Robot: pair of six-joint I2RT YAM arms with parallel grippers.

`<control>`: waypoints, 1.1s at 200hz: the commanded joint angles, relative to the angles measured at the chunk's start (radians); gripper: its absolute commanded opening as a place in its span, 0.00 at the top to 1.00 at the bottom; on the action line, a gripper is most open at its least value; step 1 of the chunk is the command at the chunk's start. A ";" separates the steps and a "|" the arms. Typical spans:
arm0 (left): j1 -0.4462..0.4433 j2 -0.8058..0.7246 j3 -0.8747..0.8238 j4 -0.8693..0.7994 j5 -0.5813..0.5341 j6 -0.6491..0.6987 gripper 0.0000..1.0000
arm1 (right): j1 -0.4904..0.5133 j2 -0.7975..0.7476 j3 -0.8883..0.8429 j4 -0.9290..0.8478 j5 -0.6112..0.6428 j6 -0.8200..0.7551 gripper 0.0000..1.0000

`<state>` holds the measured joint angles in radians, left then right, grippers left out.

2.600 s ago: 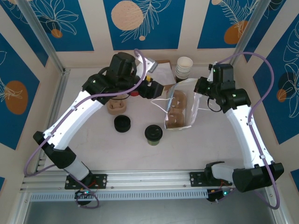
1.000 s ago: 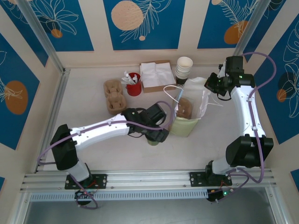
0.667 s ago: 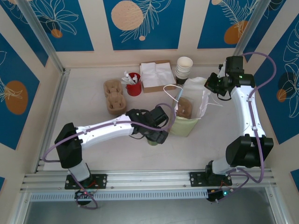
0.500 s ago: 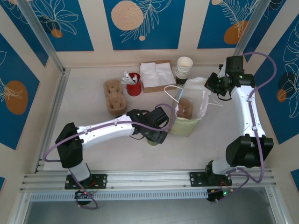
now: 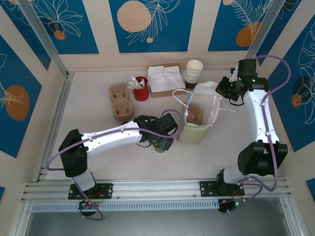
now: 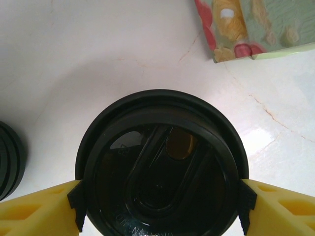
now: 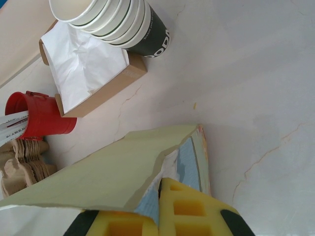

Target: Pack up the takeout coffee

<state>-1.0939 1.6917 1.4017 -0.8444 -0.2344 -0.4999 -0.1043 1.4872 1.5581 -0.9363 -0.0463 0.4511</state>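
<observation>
The takeout coffee [image 6: 162, 172] stands on the table, its round black lid seen from straight above in the left wrist view. My left gripper [image 6: 160, 206] straddles it, and both black tips [image 6: 76, 201] press against the lid's rim. In the top view the left gripper [image 5: 161, 142] covers the coffee [image 5: 158, 149], just left of the pale green paper bag [image 5: 194, 132]. My right gripper [image 5: 221, 96] is shut on the bag's far right rim and holds its mouth open. In the right wrist view the right gripper [image 7: 160, 196] pinches the bag's edge [image 7: 98, 182].
A brown cup carrier [image 5: 195, 114] sits inside the bag. Behind it stand stacked lidless cups [image 5: 194, 73], a napkin box [image 5: 162, 78], a red cup of sachets [image 5: 141, 91] and spare carriers [image 5: 120, 102]. A stack of black lids [image 6: 7, 157] lies close left of the coffee.
My left arm dropped from the back of the table onto the coffee, and its jaws now straddle the lid. The right arm has lowered the bag's rim and holds still.
</observation>
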 commanded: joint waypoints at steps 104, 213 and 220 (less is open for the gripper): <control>0.084 -0.170 -0.174 -0.082 -0.073 -0.060 0.22 | -0.006 0.007 0.008 -0.001 -0.041 -0.010 1.00; 0.140 -0.270 -0.194 -0.130 -0.063 -0.061 0.05 | -0.003 0.021 0.014 -0.003 -0.057 0.034 1.00; 0.140 -0.278 -0.168 -0.139 -0.063 -0.049 0.03 | -0.003 0.019 0.013 -0.004 -0.059 0.045 1.00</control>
<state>-0.9623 1.4536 1.1671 -0.9340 -0.2924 -0.5705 -0.1051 1.4986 1.5578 -0.9360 -0.0612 0.4564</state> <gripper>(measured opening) 0.941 0.051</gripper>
